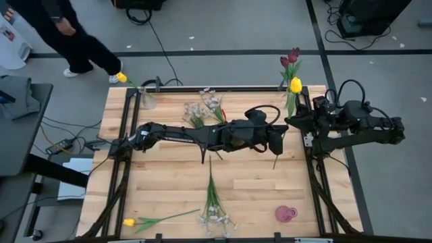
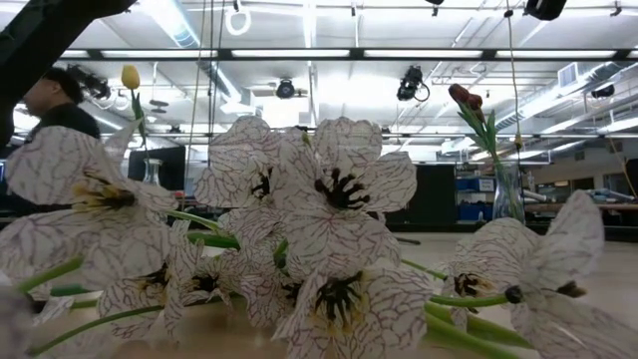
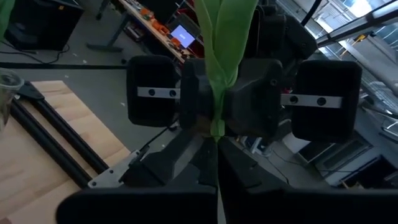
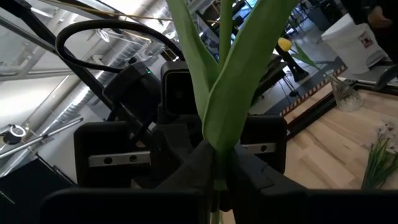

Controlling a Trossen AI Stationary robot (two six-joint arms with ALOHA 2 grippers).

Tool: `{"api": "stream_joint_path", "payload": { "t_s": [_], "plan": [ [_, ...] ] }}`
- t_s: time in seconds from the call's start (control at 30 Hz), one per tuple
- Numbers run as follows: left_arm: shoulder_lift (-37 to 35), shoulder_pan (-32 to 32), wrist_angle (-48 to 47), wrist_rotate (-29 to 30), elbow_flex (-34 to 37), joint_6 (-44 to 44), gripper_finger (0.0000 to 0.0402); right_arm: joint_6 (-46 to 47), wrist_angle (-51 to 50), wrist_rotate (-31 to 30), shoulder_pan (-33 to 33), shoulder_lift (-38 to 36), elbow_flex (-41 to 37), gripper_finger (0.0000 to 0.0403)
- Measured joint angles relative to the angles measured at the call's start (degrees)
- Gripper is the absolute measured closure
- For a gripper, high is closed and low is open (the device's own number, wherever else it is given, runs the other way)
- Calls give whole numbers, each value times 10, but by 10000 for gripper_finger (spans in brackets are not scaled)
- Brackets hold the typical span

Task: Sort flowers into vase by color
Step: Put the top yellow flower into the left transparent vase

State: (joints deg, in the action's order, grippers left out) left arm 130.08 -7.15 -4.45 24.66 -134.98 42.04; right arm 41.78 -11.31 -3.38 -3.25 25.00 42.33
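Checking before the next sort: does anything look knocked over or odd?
No: the pink vase stands upright near the table's front right corner, empty, unlike the two vases at the back.

Light: bright ceiling strip lamps [image 2: 299, 52], glare overhead | Shadows: soft on counter [image 1: 243, 189] | Wrist views: dim, backlit | Focus: whitish blossoms [image 2: 329, 229] blurred close to low camera

Pale planked wood table [image 1: 250, 185], matt black arms [image 1: 182, 133]
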Motion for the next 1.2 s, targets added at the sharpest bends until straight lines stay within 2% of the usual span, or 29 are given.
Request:
{"api": "stream_joint_path", "payload": {
  "t_s": [0.1, 0.2, 0.3, 0.43, 0.53, 0.63, 0.77, 0.83, 0.93, 1.07, 1.2],
  "plan": [
    [0, 0, 2, -8, 0, 0, 395, 0, 1, 1, 0, 0, 0, 372],
    [0, 0, 3, -17, 0, -4, 376, 0, 2, 3, 0, 0, 0, 373],
    [0, 1, -2, -50, 0, -23, 331, 0, 2, 4, 0, 0, 0, 373],
    [0, 1, -17, -115, 0, -24, 248, -9, 1, 9, 0, 0, 0, 373],
    [0, 0, -85, -161, 0, -5, 184, -14, 2, 6, 0, -2, 0, 373],
    [-1, 0, -195, -224, 0, 25, 130, -23, 1, 14, 0, -8, 0, 373],
    [-2, -8, -284, -260, 0, 29, 94, -29, -13, 15, 0, -25, 0, 373],
    [-4, -20, -299, -248, 0, 5, 92, -28, -28, 15, 0, -39, 0, 373],
    [-20, -43, -352, -182, 0, -22, 101, -22, -51, 15, 0, -64, 0, 373],
    [-48, -66, -473, -21, 0, -18, 120, -15, -70, 8, 0, -98, 0, 373],
    [-86, -86, -624, 127, 0, 70, 132, -16, -96, -5, 0, -119, 8, 373]
  ]
}}
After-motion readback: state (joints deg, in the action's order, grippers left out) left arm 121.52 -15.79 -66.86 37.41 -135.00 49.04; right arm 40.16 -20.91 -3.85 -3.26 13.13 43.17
